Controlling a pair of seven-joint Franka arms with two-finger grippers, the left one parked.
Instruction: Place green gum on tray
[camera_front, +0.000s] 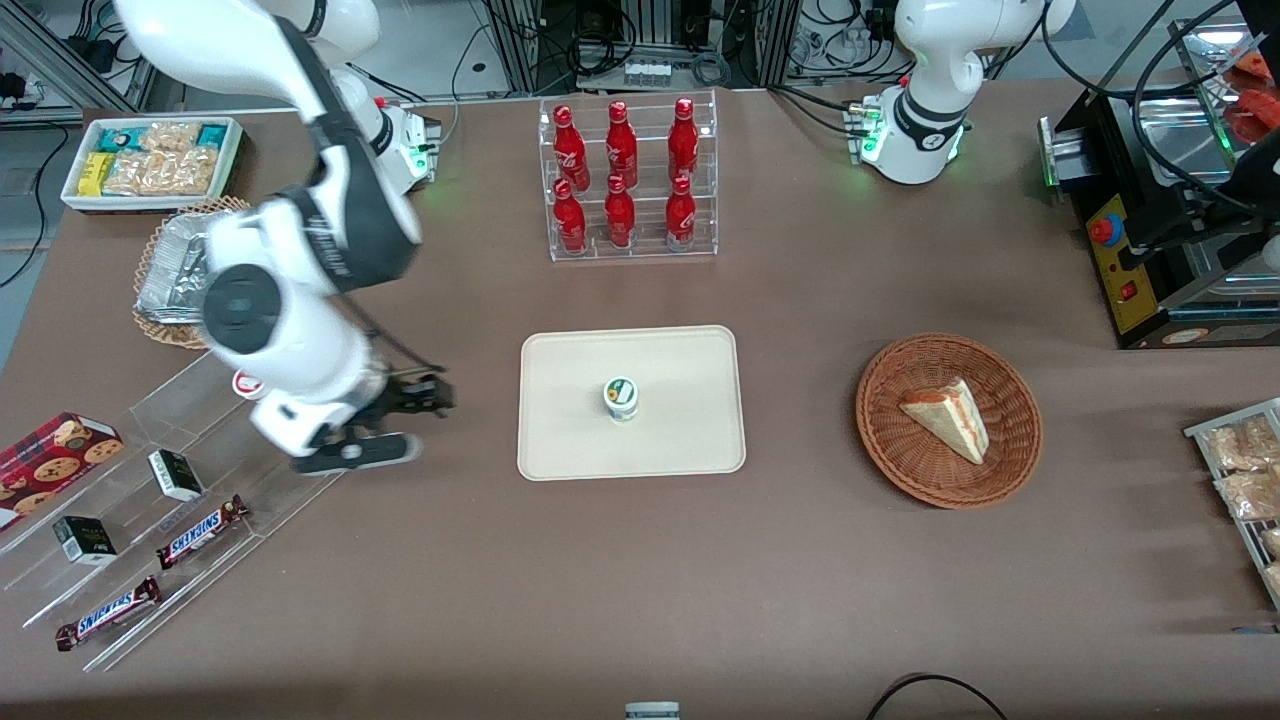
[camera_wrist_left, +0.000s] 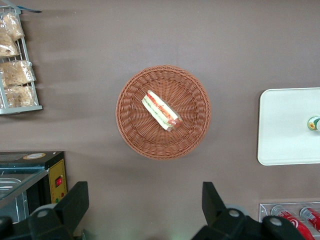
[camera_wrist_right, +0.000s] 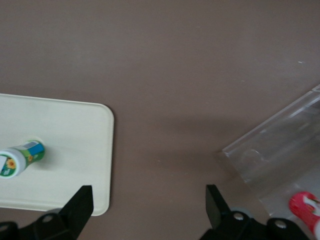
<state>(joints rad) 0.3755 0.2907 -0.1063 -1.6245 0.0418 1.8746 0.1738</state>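
Observation:
The green gum, a small white bottle with a green-and-white lid, stands upright near the middle of the cream tray. My gripper hangs open and empty above the bare table, between the tray's edge and the clear acrylic rack, toward the working arm's end. The right wrist view shows the gum on the tray, apart from my gripper, whose fingers are spread wide. The left wrist view shows the tray with the gum at its edge.
A red-lidded bottle sits on the acrylic rack beside my arm and also shows in the right wrist view. A rack of red cola bottles stands farther from the camera than the tray. A wicker basket with a sandwich lies toward the parked arm's end.

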